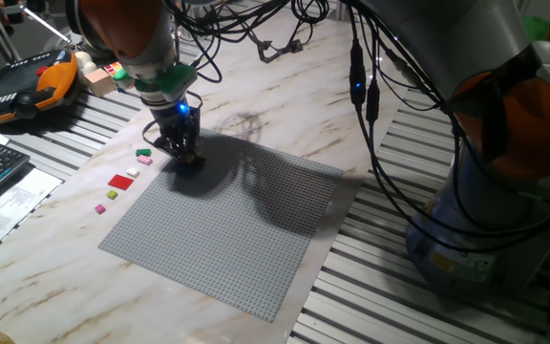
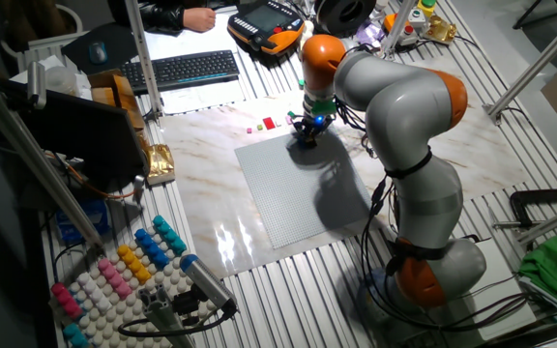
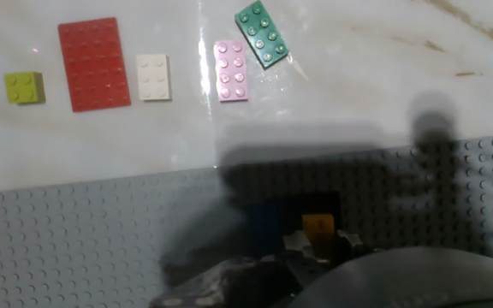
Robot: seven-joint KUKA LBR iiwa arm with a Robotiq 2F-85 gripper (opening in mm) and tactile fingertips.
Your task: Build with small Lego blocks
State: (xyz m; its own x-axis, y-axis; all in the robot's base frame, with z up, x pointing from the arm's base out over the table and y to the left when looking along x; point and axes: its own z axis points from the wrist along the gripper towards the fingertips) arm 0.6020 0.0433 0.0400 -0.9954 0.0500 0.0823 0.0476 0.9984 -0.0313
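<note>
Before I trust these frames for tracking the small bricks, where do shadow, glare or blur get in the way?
Hand view: the hand's shadow darkens the baseplate, a glare streak crosses the marble by the pink brick, and the bottom foreground is blurred. One fixed view: shadow spreads across the baseplate beneath the hand. The other fixed view: glare on the marble table; bricks too small to resolve.

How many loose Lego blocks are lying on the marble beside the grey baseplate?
5 in hand view: yellow-green, red, white, pink, green. More may lie beyond the frame's left edge.

Baseplate (image 1: 246, 229) bare beyond shadow; loose blocks (image 3: 157, 75) line far edge.
</note>
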